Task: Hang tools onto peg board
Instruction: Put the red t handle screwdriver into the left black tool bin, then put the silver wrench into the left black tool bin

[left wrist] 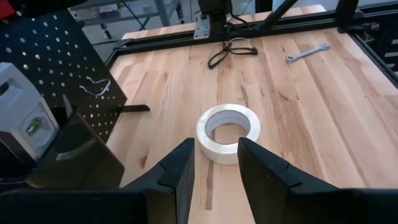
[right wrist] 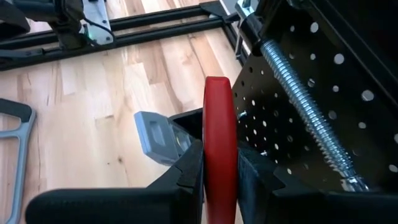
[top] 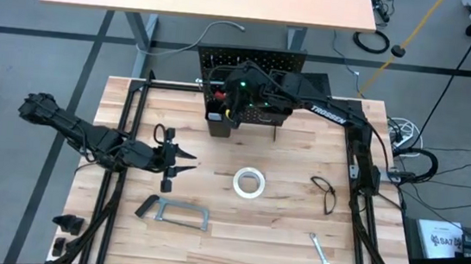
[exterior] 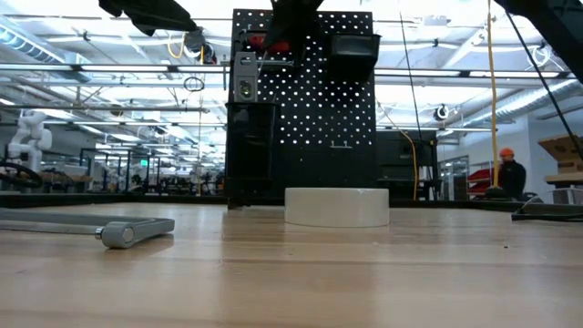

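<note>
High view: upright peg board at the table's far edge; right hand over the bin at the board's foot. Left hand raised, fingers apart, empty, left of the white tape roll. Nearer than the roll: grey hacksaw, small wrench; black pliers to its right.

Low view: roll before the board; hacksaw leftward; hall with a person behind.

Left wrist view: silver level upright in a bin beside the board.

Right wrist view: right hand clamped on the red-handled tool against the board.
</note>
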Available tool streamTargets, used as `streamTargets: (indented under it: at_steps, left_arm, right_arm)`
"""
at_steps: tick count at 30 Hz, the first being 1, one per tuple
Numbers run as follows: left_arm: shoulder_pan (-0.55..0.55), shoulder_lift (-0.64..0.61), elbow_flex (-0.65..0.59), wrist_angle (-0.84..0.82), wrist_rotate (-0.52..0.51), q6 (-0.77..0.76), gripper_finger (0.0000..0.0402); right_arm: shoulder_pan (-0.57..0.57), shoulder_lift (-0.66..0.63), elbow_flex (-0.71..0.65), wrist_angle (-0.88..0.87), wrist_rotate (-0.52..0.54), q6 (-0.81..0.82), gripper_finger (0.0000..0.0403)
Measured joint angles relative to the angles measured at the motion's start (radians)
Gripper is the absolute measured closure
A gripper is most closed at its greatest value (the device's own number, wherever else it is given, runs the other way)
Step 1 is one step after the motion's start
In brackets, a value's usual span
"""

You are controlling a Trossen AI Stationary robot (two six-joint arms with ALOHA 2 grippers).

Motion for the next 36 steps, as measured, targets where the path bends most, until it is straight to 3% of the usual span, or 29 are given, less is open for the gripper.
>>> streamTargets:
  at_steps: [14, 22, 36]
  left_arm:
    - [0.0, 0.0, 0.0, 0.001, 0.003, 0.0, 0.0275]
    - [0.0, 0.0, 0.0, 0.0, 0.003, 0.0, 0.0275]
    - [0.0, 0.0, 0.0, 0.0, 0.027, 0.0, 0.0275]
  right_arm:
    - [-0.002, 0.0, 0.0, -0.009, 0.027, 0.001, 0.0348]
    - [-0.002, 0.0, 0.0, 0.013, 0.026, -0.002, 0.0318]
    - [-0.001, 0.0, 0.0, 0.029, 0.025, -0.007, 0.0331]
